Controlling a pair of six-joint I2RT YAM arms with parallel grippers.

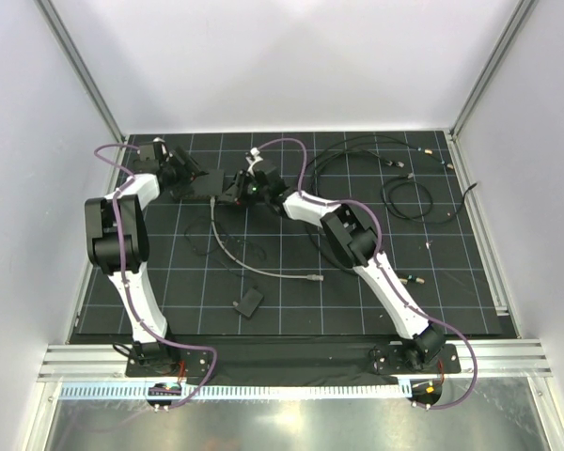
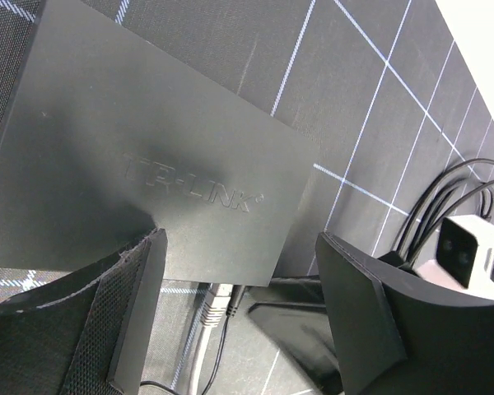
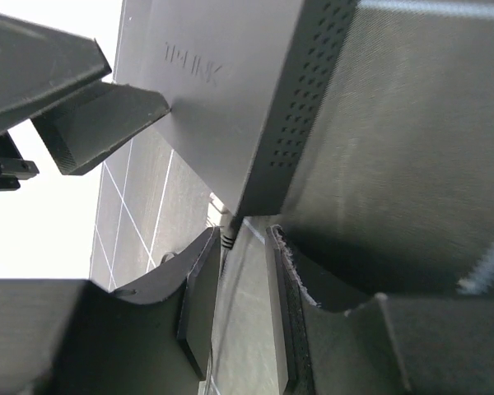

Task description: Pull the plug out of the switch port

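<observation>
The switch (image 1: 199, 183) is a flat dark-grey box at the back left of the mat, large in the left wrist view (image 2: 148, 148) and the right wrist view (image 3: 222, 74). A grey plug (image 2: 212, 303) sits in its near edge beside a thin black plug (image 2: 235, 296). My left gripper (image 2: 240, 243) is open, with its fingers (image 2: 132, 313) straddling the switch's near corner. My right gripper (image 3: 245, 234) lies low on the mat, its jaws a narrow gap apart with mat showing between them. The grey plug (image 3: 216, 210) is just past its left fingertip.
The plug's grey cable (image 1: 254, 268) curls forward to a free end (image 1: 315, 279). A small black block (image 1: 247, 303) on a thin cable lies nearer the front. Loose black cables (image 1: 404, 197) sprawl at the back right. White walls and metal rails bound the mat.
</observation>
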